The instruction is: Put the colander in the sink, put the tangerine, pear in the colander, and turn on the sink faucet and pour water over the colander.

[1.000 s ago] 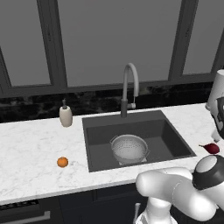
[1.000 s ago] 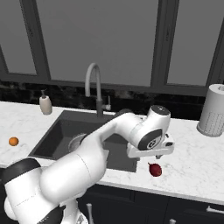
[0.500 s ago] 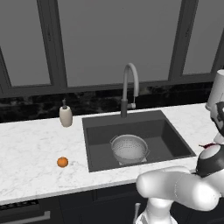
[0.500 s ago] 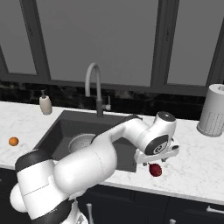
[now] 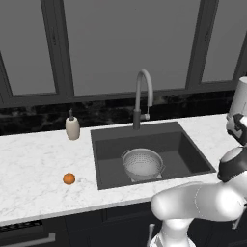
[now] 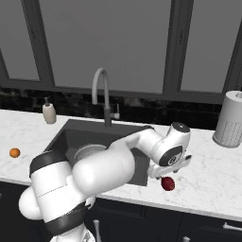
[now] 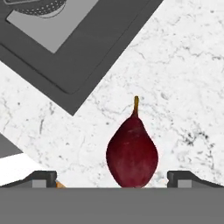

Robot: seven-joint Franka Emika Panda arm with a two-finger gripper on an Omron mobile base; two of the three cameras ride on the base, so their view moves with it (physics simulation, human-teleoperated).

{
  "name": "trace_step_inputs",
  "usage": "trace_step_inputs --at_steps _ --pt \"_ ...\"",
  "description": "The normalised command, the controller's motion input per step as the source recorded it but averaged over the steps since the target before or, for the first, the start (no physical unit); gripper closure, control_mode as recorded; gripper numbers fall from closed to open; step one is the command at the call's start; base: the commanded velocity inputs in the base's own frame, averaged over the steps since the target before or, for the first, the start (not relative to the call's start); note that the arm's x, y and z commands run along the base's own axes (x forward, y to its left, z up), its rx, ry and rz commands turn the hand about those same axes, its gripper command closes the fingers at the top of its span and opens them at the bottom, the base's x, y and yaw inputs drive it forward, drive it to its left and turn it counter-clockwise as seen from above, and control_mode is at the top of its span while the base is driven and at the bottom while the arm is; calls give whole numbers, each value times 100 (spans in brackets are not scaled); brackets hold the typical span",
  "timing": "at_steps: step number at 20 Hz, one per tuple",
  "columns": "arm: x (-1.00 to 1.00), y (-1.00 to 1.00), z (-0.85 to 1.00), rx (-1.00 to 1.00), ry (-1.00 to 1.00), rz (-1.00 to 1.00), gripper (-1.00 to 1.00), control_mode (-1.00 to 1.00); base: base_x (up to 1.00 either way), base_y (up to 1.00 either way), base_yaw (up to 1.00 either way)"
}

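While the marble counter (image 5: 34, 173) runs across both base views, we count one sink (image 5: 188, 144) sunk into it, one colander (image 5: 143, 163) sitting on the sink floor, and one sink faucet (image 5: 143, 96) behind the basin; no stream at the spout; one soap dispenser (image 5: 72, 127) stands left of the sink, one paper towel roll (image 6: 230, 119) far right in the right base view; one tangerine (image 5: 69, 179) lies on the counter well left of the sink; one pear (image 6: 167, 183) lies on the counter just right of the sink, near the front edge; left base view hides it behind the arm; hand view gives us what the base views lack: the gripper (image 7: 111, 178) spread wide, fingertips (image 7: 43, 178) either side of the pear, not touching, stem pointing away from the hand; colander rim peeks at that view's top left.
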Motion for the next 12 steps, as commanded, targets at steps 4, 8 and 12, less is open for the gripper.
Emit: trace_step_inputs --at_steps 4,8,12 --pt "19 -5 -28 0 1 12 -100 -100 0 0 0" --pt "9 -2 -19 0 4 9 -100 -100 0 0 0" --pt "0 -1 -23 0 7 6 -100 -100 0 0 0"
